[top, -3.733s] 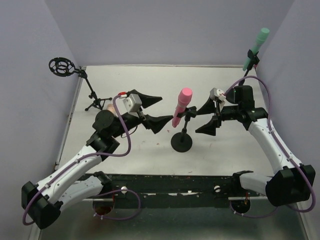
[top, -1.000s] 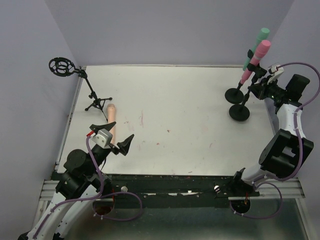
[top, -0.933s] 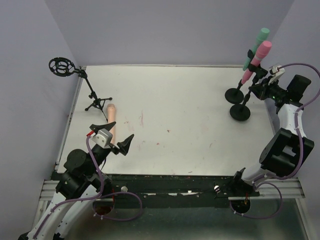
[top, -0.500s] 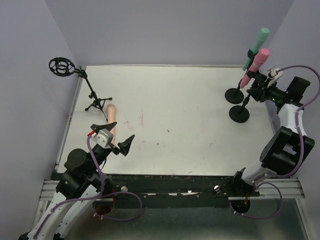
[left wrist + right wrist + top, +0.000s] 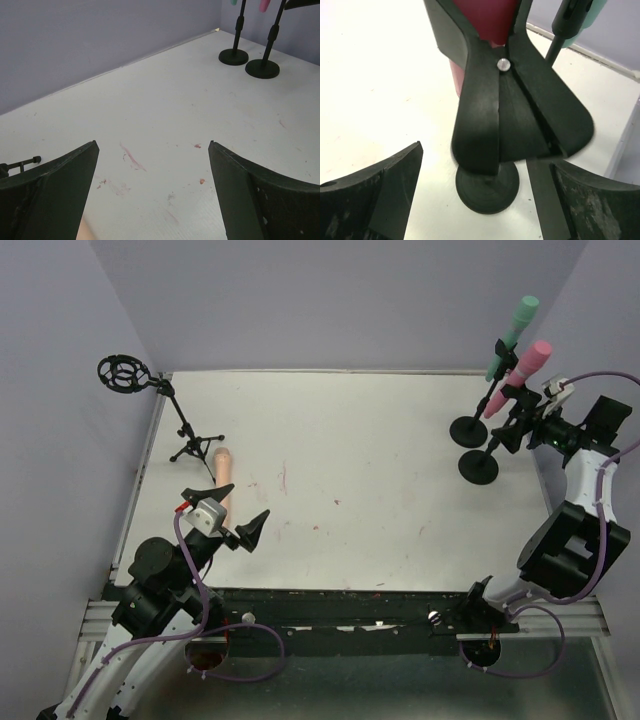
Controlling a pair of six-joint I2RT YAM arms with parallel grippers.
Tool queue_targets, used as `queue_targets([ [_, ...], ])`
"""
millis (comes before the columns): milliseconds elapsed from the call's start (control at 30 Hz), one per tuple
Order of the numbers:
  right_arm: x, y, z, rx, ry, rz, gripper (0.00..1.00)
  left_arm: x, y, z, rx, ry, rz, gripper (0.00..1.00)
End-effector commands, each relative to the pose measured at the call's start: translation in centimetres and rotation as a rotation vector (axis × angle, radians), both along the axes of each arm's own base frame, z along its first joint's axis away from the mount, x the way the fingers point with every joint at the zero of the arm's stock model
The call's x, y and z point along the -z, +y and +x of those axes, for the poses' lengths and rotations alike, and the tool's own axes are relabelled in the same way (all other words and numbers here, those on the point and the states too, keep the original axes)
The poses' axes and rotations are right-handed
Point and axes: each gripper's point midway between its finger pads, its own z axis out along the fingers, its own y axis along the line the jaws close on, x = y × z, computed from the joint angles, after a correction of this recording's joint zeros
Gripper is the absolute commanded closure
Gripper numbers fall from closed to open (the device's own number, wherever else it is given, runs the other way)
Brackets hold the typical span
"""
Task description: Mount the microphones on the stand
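My right gripper [image 5: 513,424], clamped a second ago on the black plastic clip [image 5: 510,110] of the nearer round-based stand [image 5: 478,467], now stands spread wide but still around it. The smooth pink microphone [image 5: 522,373] held in that clip leans further to the right than before. My left gripper [image 5: 225,523] is still open, its dark wedge-shaped fingers spread apart over the scuffed white tabletop [image 5: 350,440] and holding nothing. Three slim, round-headed microphones are in view. The pink one and the mint green microphone [image 5: 512,332] each sit aslant on a black stand at the far right, the green on the farther round-based stand [image 5: 468,430]. The pale peach microphone [image 5: 222,472] lies flat at the left, just beside the feet of the third stand, a thin black tripod stand [image 5: 178,420] topped by an open ring mount.
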Motion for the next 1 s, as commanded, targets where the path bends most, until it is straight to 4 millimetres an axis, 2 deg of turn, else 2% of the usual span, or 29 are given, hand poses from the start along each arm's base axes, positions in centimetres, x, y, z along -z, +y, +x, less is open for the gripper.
queue_targets([
  [0,-1.8,-1.0,-1.3,0.049,0.007,-0.043,0.09,0.2,-0.4,-0.5,0.034,0.000,-0.004,0.01],
  [100,-1.4,-2.2,-1.9,0.096,0.042,-0.047,0.07,0.0,-0.3,-0.6,0.033,-0.005,-0.011,0.01],
  [167,-1.2,-3.4,-3.0,0.129,0.067,-0.055,0.07,-0.1,-0.2,-0.7,0.033,-0.010,-0.014,0.01],
  [333,-0.7,-5.7,-7.3,0.186,0.105,-0.064,0.06,-0.4,-0.2,-1.1,0.046,-0.021,-0.025,0.01],
  [400,-0.2,-5.9,-9.1,0.192,0.143,-0.091,0.06,-0.5,-0.3,-1.2,0.052,-0.021,-0.027,0.01],
  [533,1.2,-2.9,-12.7,0.101,0.210,-0.131,0.06,-0.5,-0.7,-1.3,0.071,0.011,-0.047,0.01],
  [700,2.5,2.9,-16.8,-0.072,0.237,-0.059,0.00,-0.5,-1.3,-1.4,0.089,0.086,-0.094,0.01],
  [867,4.1,6.4,-18.4,-0.150,0.272,-0.040,0.00,0.8,-3.7,-2.7,0.192,0.338,-0.226,0.01],
  [967,3.6,9.0,-17.9,-0.214,0.264,-0.038,0.00,1.9,-4.1,-2.5,0.177,0.447,-0.284,0.01],
])
